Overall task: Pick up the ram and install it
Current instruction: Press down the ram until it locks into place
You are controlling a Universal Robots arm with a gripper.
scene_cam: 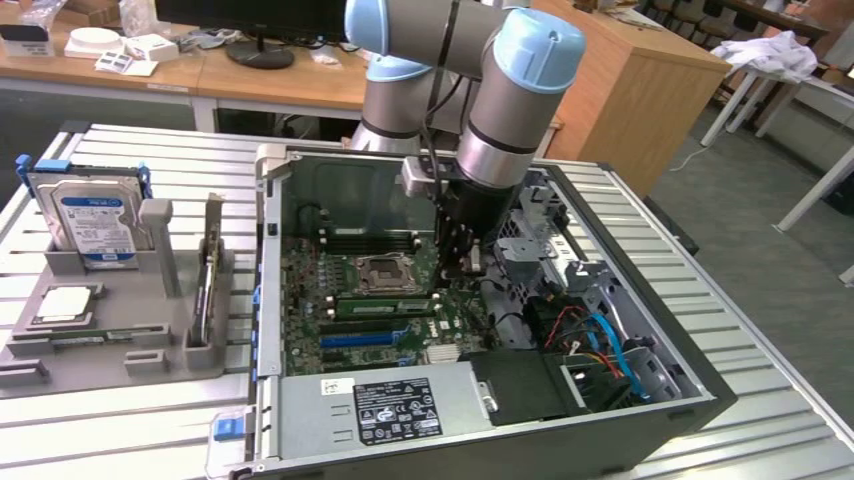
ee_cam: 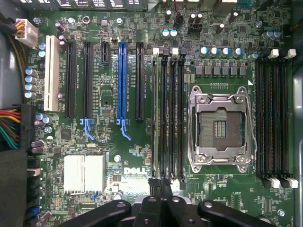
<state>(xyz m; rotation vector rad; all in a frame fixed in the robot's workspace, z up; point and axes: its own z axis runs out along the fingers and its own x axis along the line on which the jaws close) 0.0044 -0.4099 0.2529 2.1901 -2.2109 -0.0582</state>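
Your gripper (ee_cam: pixel 161 187), jaws closed, sits over memory slots (ee_cam: pixel 173 113) beside CPU socket (ee_cam: pixel 220 126). Ram (ee_cam: pixel 155 113) stands in outermost slot; full seating unclear.

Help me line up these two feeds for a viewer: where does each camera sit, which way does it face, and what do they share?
Exterior view: off the arm, above the table, looking down into the open PC case; shows the arm reaching in and the gripper over the motherboard.
Wrist view: on the wrist, looking straight down at the motherboard; shows the shut gripper over a ram in its slot.
Shared: motherboard, CPU socket, blue slot.
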